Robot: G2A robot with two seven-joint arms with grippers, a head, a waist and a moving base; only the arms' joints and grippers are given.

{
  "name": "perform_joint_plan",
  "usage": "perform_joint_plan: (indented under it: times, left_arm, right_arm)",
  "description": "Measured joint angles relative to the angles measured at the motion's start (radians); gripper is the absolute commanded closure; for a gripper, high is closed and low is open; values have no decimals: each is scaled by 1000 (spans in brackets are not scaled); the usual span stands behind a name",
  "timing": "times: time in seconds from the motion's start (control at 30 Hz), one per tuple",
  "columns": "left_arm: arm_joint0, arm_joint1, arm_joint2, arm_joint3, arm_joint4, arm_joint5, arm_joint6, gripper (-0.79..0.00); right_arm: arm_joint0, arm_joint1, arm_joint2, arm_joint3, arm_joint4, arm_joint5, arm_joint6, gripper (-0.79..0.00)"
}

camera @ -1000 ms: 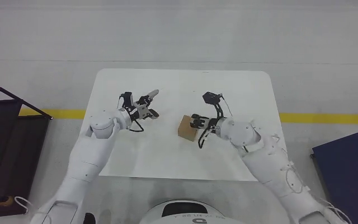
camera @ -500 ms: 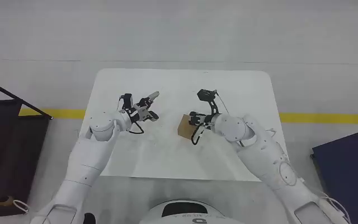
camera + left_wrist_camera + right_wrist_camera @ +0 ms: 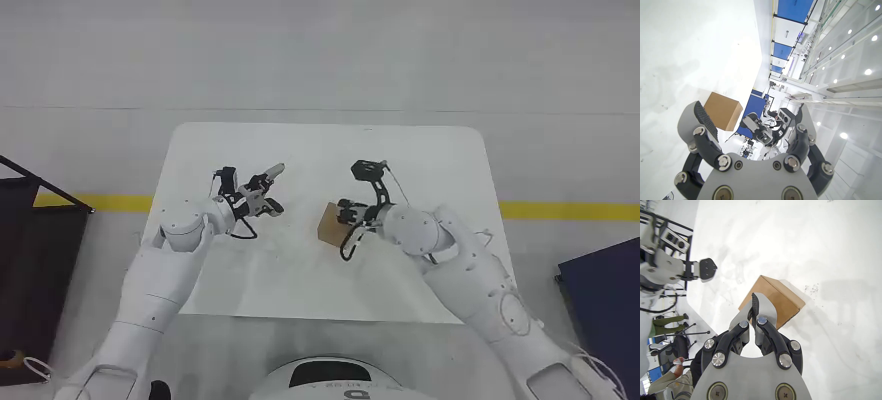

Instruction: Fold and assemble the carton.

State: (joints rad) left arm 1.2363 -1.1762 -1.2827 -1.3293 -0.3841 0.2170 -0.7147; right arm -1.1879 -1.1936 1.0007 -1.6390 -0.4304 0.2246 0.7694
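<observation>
A small closed brown carton stands on the white table near its middle. My right gripper sits at the carton's right upper edge. In the right wrist view its fingers are pressed together with nothing between them, just over the carton; I cannot tell whether they touch it. My left gripper hangs open to the left of the carton, apart from it. In the left wrist view the carton lies beyond the wide-apart fingers of that gripper, which holds nothing.
A black frame stands off the table's left edge and a dark blue panel off its right. A yellow line runs across the floor. Bare table surface lies in front of and behind the carton.
My right wrist has turned a little, its shut gripper staying at the carton's right upper edge. The left arm and the carton have stayed put.
</observation>
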Motion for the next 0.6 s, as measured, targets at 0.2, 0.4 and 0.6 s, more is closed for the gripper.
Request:
perform_joint_plan:
  times: [0.2, 0.4, 0.6]
  left_arm:
    - [0, 0, 0, 0, 0, 0, 0, -785]
    - [0, 0, 0, 0, 0, 0, 0, -785]
    - [0, 0, 0, 0, 0, 0, 0, -785]
  right_arm:
    - [-125, 40, 223, -45, 163, -126, 48, 0]
    - [-185, 59, 348, 14, 322, -202, 153, 0]
    - [-123, 55, 277, 137, 353, -186, 275, 0]
